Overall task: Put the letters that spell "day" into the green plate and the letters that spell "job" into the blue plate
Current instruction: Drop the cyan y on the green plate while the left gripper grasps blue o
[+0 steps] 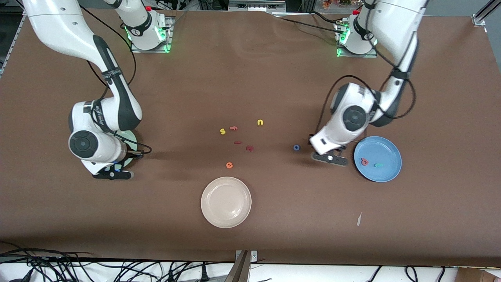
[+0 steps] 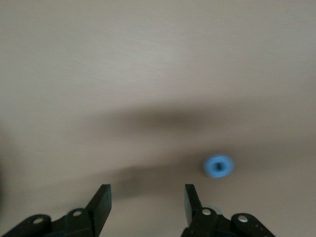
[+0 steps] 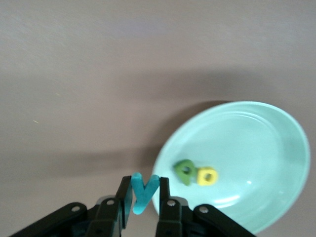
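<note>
My right gripper (image 3: 143, 193) (image 1: 113, 174) is shut on the teal "y" (image 3: 143, 191) just off the rim of the green plate (image 3: 256, 143) (image 1: 132, 141). The olive-green "d" (image 3: 185, 171) and yellow "a" (image 3: 207, 176) lie in that plate. My left gripper (image 2: 146, 197) (image 1: 330, 158) hangs open and empty low over the table, between the blue plate (image 1: 387, 150) and the blue "o" (image 1: 296, 147) (image 2: 218, 166). The pink-red "b" (image 1: 364, 161) and teal "j" (image 1: 378, 165) lie in the blue plate.
A cream-white plate (image 1: 226, 202) sits nearer the front camera. Mid-table lie a yellow "s" (image 1: 222, 131), a yellow "n" (image 1: 260, 122), an orange "e" (image 1: 229, 165) and dark red pieces (image 1: 249, 148). A paper scrap (image 1: 359, 219) lies near the blue plate.
</note>
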{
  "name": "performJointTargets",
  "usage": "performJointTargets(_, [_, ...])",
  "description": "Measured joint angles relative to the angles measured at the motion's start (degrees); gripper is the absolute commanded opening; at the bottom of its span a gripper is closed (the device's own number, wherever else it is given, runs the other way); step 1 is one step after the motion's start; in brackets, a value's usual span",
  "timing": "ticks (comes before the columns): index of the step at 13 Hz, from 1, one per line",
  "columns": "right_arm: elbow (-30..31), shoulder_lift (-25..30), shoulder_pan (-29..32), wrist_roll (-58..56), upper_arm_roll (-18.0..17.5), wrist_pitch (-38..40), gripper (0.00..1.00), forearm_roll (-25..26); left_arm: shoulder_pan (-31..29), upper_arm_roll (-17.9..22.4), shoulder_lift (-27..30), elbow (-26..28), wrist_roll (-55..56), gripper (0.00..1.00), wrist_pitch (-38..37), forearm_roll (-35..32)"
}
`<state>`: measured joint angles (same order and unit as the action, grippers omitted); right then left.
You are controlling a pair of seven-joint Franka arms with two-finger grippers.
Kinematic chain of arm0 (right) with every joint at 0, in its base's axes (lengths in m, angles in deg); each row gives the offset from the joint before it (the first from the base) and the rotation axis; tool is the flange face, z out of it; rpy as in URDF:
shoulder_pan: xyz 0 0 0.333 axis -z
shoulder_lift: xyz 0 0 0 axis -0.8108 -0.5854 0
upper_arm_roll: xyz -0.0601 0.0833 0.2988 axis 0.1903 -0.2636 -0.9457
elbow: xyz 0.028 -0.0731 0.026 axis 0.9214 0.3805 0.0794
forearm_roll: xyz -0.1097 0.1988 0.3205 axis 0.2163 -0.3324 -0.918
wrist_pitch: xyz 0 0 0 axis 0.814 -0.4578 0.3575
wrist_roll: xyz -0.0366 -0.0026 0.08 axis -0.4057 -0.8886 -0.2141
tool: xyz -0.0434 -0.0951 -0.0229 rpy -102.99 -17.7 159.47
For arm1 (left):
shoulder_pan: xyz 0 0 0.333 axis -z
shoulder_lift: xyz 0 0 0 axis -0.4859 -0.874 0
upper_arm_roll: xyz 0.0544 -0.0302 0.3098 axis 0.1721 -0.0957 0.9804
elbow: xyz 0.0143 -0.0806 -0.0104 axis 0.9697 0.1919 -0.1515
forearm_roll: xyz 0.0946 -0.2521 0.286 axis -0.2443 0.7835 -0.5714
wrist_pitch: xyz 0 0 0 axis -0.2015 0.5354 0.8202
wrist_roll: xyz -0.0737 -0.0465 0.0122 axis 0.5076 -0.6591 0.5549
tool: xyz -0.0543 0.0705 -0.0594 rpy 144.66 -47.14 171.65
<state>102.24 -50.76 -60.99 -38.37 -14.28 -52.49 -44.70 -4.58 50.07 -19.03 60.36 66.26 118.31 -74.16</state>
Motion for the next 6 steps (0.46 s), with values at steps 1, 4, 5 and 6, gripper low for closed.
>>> performJointTargets(1, [1.65,1.48,0.0,-1.17,0.62,-0.07,0.0,0.0,1.77,0.02,-1.15,-0.36,3.5,0.68,0.91,0.0])
performJointTargets(4, [9.34,6.87,-0.04,-6.04,3.15,-4.99,0.0,-0.03,3.11,0.16,-4.21,-1.11,6.05,0.68,4.61,0.0])
performJointTargets(5, [12.72,8.29,-0.03,-8.59,4.38,-8.96,0.0,-0.06,3.11,0.26,-5.0,-1.47,6.05,0.68,5.59,0.0])
performJointTargets(6, [15.95,9.23,0.01,-11.18,5.66,-12.89,0.0,-0.06,3.27,0.22,-5.72,-2.13,6.05,0.68,5.96,0.0])
